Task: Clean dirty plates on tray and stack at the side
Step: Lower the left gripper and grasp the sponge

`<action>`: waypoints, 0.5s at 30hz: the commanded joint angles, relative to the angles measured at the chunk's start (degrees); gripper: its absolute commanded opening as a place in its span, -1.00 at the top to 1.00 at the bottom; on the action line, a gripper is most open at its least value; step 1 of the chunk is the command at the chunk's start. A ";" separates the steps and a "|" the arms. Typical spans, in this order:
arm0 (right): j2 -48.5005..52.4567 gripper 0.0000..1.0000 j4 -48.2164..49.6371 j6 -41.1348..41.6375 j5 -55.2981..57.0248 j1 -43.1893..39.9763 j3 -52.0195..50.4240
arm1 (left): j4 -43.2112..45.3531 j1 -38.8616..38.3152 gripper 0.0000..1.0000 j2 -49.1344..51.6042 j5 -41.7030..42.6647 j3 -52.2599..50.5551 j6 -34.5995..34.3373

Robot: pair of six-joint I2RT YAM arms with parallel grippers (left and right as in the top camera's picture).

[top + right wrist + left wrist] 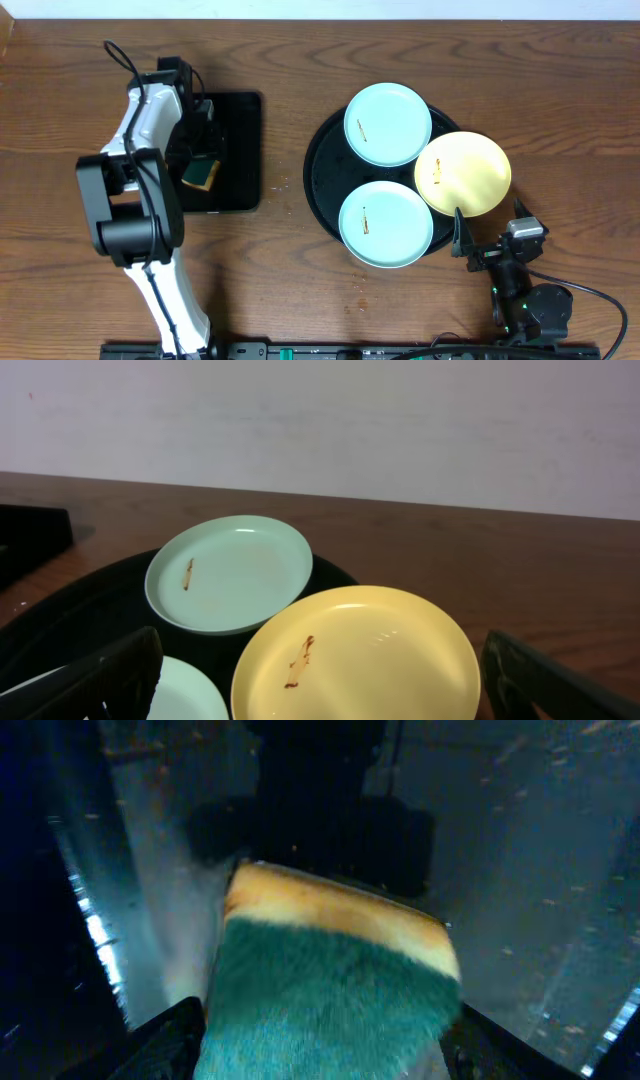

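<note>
Three plates lie on the round black tray (318, 172): a mint one at the back (388, 123) (230, 572), a mint one at the front (385, 223) (185, 695) and a yellow one on the right (462, 173) (360, 655). Each carries a small brown smear. My right gripper (488, 228) (320, 695) stands wide open at the near edge of the yellow plate, with one finger on each side of it and nothing gripped. Over at the left, my left gripper (200, 165) (320, 1055) is shut on a green-and-yellow sponge (201, 176) (330, 980), its fingers (165, 1040) against the sponge's sides.
A smaller rectangular black tray (240, 150) sits under the left gripper and the sponge. Brown wood tabletop (560, 90) surrounds both trays. A few crumbs lie on the wood near the round tray's front (358, 292). A white wall (400, 420) stands behind the table.
</note>
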 commanded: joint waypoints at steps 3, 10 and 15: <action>-0.22 -0.98 -0.24 0.81 0.15 -0.44 -0.07 | -0.13 0.02 -0.31 0.83 1.95 0.00 0.74; -0.22 -0.99 -0.24 0.79 0.15 -0.44 -0.07 | 0.11 0.02 -0.15 0.00 12.00 0.28 0.61; -0.22 -0.98 -0.24 0.81 0.15 -0.44 -0.07 | 1.88 0.02 -0.27 -0.11 14.93 0.28 -0.37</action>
